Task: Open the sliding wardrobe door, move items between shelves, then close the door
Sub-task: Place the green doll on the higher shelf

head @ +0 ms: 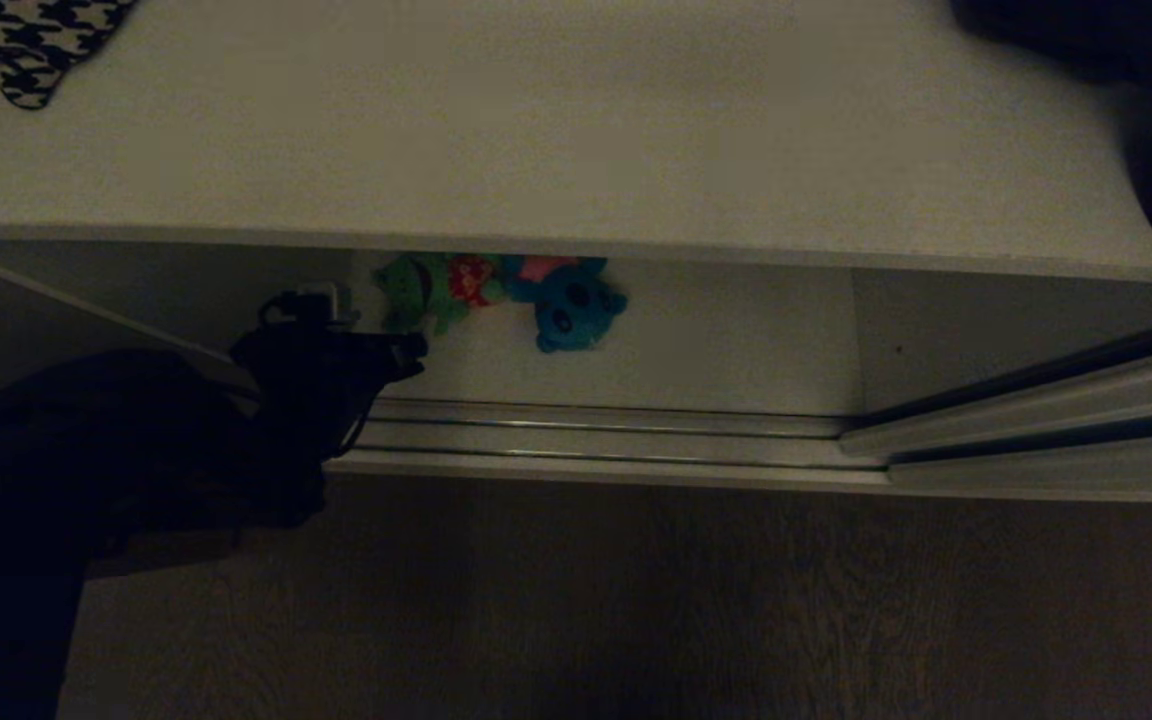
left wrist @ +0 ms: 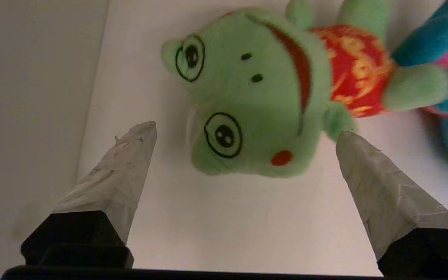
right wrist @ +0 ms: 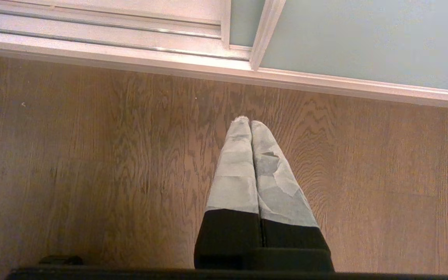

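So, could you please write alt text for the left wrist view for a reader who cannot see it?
The left gripper has its jaws wide open on either side of the green plush toy, which lies on a white shelf. The toy wears a red patch, and the teal-blue plush toy lies against its far side.

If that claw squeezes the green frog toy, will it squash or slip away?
The green frog toy looks like soft plush, so it would probably squash between the left gripper's open fingers rather than slip. It likely weighs little. Its limp leg rests against the blue toy, so pulling might nudge that neighbour on the white shelf.
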Controlling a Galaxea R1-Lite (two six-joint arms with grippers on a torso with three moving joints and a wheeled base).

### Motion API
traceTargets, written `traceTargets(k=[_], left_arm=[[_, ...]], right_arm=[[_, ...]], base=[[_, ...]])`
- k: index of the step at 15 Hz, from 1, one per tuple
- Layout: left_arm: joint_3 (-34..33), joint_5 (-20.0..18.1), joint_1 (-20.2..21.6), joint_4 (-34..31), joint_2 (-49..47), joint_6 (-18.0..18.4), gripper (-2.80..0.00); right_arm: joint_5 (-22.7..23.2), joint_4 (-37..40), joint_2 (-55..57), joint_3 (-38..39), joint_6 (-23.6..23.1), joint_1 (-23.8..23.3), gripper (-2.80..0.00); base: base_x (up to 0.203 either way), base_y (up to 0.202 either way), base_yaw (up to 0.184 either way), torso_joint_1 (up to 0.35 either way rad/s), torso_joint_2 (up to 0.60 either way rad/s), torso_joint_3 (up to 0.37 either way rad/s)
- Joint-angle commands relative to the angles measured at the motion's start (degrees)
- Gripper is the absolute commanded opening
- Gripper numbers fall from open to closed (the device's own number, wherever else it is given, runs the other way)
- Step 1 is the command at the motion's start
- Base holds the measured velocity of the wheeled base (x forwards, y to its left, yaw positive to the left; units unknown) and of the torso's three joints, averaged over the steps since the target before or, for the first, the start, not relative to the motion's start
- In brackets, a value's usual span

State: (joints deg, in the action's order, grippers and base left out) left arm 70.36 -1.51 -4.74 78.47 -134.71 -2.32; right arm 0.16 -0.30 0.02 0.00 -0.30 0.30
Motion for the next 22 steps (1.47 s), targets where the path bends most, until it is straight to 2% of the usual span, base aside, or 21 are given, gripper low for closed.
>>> traceTargets(k=[1, 8, 14, 15, 16, 22], left_arm=[[2.87, 0.0, 0.0, 0.3, -3.37, -0.05, 0.0], [13.03, -0.32, 0.0, -1.42, -9.46, -0.28, 0.0], [17.85, -0.34, 0.0, -1.24, -13.61, -0.53, 0.0], [18.58, -0.19, 0.0, -1.39, -13.74, -0.69, -0.93], [19.19, -0.33, 0.0, -1.48, -13.74, -1.0, -2.8], [18.23, -0.07, -0.09, -0.76, -12.85, -1.08, -2.8]], right_arm=[[0.02, -0.05, -0.2, 0.0, -0.05, 0.05, -2.8], [0.02, -0.05, -0.2, 0.0, -0.05, 0.05, -2.8], [0.02, -0.05, -0.2, 0.0, -0.05, 0.05, -2.8], [0.02, -0.05, -0.2, 0.0, -0.05, 0.05, -2.8], [0.02, -0.05, -0.2, -0.01, -0.05, 0.05, -2.8], [0.02, -0.05, -0.2, 0.0, -0.05, 0.05, -2.8]], base=[[0.0, 0.0, 0.0, 0.0, 0.0, 0.0], [0.0, 0.0, 0.0, 0.0, 0.0, 0.0], [0.0, 0.0, 0.0, 0.0, 0.0, 0.0], [0.0, 0.0, 0.0, 0.0, 0.0, 0.0], [0.0, 0.0, 0.0, 0.0, 0.0, 0.0], [0.0, 0.0, 0.0, 0.0, 0.0, 0.0]])
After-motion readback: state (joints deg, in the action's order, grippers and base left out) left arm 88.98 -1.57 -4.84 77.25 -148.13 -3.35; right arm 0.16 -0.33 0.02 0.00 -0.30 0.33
